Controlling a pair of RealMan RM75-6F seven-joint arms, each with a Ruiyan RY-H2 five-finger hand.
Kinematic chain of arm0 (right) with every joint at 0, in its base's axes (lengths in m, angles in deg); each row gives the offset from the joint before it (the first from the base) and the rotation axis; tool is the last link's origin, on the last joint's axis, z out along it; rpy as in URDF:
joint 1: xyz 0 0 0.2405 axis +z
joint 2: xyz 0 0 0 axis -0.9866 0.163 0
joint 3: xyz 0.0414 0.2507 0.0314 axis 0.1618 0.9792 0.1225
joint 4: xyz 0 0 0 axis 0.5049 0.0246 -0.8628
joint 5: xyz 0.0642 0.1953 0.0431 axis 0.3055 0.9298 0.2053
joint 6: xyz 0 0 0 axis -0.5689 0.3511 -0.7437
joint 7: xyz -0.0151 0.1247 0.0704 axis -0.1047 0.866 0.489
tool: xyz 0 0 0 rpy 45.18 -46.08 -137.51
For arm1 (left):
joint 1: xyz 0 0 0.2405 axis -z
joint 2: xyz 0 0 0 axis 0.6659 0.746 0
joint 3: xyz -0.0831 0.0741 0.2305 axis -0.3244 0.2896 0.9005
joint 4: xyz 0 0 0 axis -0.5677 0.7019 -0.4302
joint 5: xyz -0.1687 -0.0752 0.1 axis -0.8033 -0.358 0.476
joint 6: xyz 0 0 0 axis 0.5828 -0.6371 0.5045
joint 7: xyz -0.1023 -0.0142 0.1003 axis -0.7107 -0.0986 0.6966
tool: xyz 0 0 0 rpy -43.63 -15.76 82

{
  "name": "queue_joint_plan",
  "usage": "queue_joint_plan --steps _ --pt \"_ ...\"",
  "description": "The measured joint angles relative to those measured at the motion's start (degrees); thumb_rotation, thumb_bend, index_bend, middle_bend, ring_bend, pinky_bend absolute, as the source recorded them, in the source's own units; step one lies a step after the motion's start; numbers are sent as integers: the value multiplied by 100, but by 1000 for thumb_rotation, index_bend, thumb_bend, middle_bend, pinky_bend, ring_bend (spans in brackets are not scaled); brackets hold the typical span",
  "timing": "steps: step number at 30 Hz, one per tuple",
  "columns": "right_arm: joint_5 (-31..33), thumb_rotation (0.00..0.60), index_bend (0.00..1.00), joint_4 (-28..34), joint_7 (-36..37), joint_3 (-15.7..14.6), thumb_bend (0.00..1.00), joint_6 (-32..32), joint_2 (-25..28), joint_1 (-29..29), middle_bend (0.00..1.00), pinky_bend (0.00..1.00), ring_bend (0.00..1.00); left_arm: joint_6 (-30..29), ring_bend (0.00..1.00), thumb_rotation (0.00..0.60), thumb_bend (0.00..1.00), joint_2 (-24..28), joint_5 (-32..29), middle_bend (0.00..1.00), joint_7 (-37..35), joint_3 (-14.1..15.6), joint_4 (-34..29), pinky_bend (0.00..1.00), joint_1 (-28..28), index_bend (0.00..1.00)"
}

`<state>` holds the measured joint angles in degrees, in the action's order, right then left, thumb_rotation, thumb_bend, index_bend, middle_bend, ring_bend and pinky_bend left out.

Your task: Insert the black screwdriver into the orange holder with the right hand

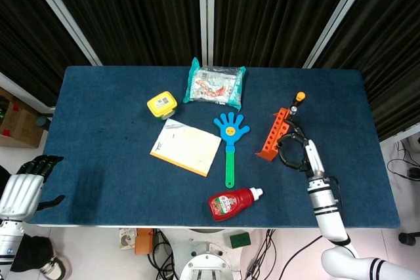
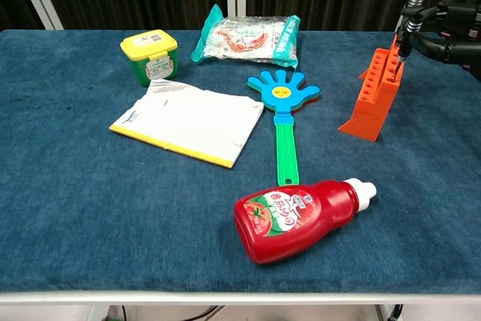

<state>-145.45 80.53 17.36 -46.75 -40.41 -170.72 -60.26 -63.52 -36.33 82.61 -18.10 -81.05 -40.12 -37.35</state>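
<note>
The orange holder (image 1: 274,134) (image 2: 373,95) stands on the blue table, right of centre. The black screwdriver (image 1: 294,107) (image 2: 414,10), capped in orange, stands nearly upright over the holder's far end, and its thin shaft reaches down to a hole in the holder's top. My right hand (image 1: 295,148) (image 2: 448,30) grips the screwdriver's handle from the right, fingers curled around it. My left hand (image 1: 27,178) hangs off the table's near-left corner, holding nothing, with the thumb apart from the fingers.
A blue hand-shaped clapper (image 1: 230,140) lies left of the holder. A red ketchup bottle (image 1: 233,202) lies near the front edge. A yellow-edged notepad (image 1: 186,147), a yellow-lidded tub (image 1: 162,104) and a snack packet (image 1: 214,85) sit further left and back.
</note>
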Motion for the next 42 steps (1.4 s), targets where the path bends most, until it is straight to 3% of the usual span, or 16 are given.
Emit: queue_joint_plan --steps 3,5,14,22,29,42 --pt "-117 600 42 -43 69 -33 254 -7 14 5 18 0 0 1 143 600 36 -1 -7 216 -4 -4 3 261 1 185" --pt "-186 600 0 -74 204 -49 201 -15 29 6 1 0 0 9 143 600 36 -1 -8 216 -2 -3 4 261 5 185" --pt "-614 600 0 -305 612 -100 171 -407 14 -51 0 0 0 9 142 600 36 -10 -3 216 28 3 -2 261 5 185" --pt "-1307 600 0 -653 580 -234 235 -1062 -62 -83 4 0 0 38 143 600 36 -24 -31 216 70 -3 -13 260 17 185" --pt "-1998 600 0 -1087 -663 -303 347 -1725 -225 -38 28 0 0 53 143 600 36 -23 -49 216 76 -7 -18 260 24 185" --pt "-2841 600 15 -1499 -3229 -622 329 -2426 -146 -121 7 0 0 -21 143 600 36 -1 1 216 5 8 -3 261 -9 185"
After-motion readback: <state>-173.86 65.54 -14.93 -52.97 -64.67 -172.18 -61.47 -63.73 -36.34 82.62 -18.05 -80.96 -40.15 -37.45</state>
